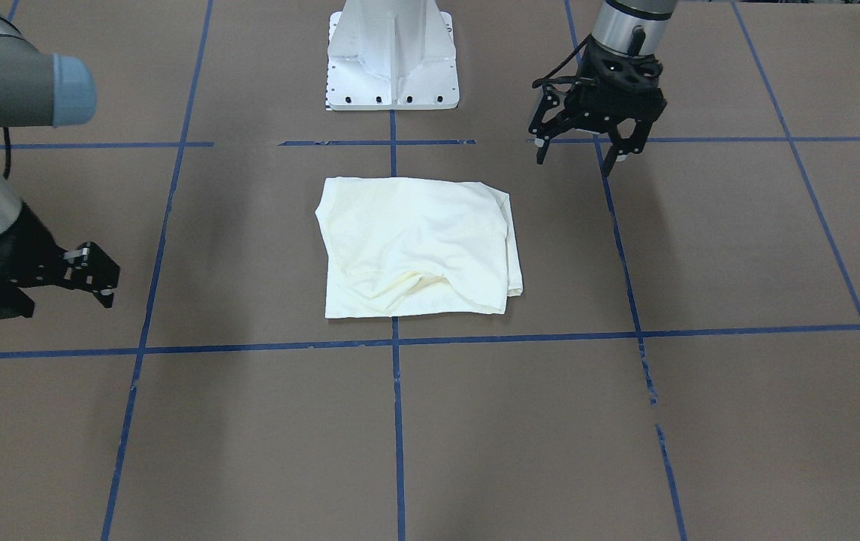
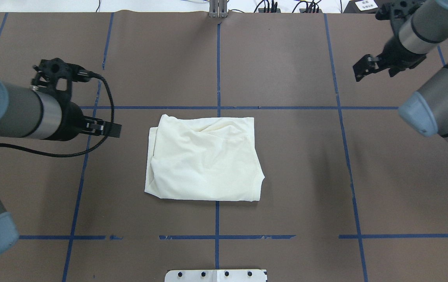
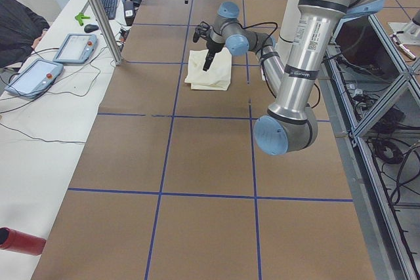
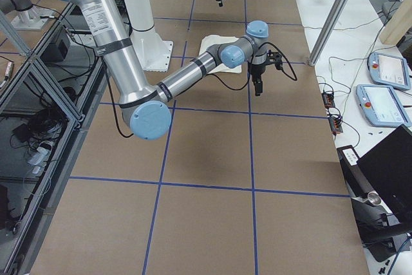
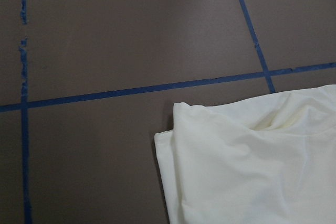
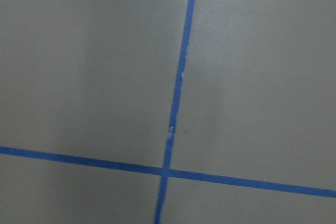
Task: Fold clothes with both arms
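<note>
Cream-white T-shirt (image 2: pixel 204 156) lies folded compactly, job seemingly done; black left gripper (image 2: pixel 110 128) at its nine o'clock, right gripper (image 2: pixel 364 69) at two, both gaping empty.

Robotics lab: teach pendants (image 4: pixel 384 69), tape-gridded table (image 2: pixel 286 156), alu. frame posts (image 3: pixel 97 4).

Bare brown worktop (image 2: pixel 286 58) shows around all four edges of the folded T-shirt (image 2: pixel 204 160), giving room to pass on each side. The left claw (image 1: pixel 578 159) hangs near one side and the right claw (image 1: pixel 76 289) well off the other. The white base block (image 1: pixel 392 75) stands apart on the robot's side.
</note>
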`<state>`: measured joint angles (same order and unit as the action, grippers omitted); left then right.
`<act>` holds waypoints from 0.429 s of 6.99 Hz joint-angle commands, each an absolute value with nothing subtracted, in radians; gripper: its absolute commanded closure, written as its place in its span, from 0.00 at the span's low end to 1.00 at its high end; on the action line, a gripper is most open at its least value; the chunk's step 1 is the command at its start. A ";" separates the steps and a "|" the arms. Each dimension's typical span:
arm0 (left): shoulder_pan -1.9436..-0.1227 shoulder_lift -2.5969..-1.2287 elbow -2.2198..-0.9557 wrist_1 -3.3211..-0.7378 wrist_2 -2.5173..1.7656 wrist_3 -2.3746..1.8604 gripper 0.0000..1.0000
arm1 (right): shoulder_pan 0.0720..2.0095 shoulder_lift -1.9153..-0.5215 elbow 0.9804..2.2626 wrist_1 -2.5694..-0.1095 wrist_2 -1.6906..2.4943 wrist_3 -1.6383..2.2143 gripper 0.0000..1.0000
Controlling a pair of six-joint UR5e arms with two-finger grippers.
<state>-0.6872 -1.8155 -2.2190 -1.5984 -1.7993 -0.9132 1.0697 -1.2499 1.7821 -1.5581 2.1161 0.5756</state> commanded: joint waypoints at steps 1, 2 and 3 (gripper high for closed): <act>-0.829 -1.682 -2.255 -1.601 -1.886 -0.690 0.00 | 1.225 -1.456 1.822 -1.546 2.214 0.310 0.00; -0.939 -1.608 -2.256 -1.605 -1.944 -0.499 0.00 | 1.303 -1.541 1.818 -1.543 2.273 0.185 0.00; -1.074 -1.535 -2.244 -1.606 -2.010 -0.303 0.00 | 1.369 -1.621 1.821 -1.545 2.278 0.050 0.00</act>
<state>-0.9225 -1.6254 -2.2512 -1.6035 -1.9323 -0.5346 1.2804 -1.5175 1.8184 -1.5455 2.2461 0.2150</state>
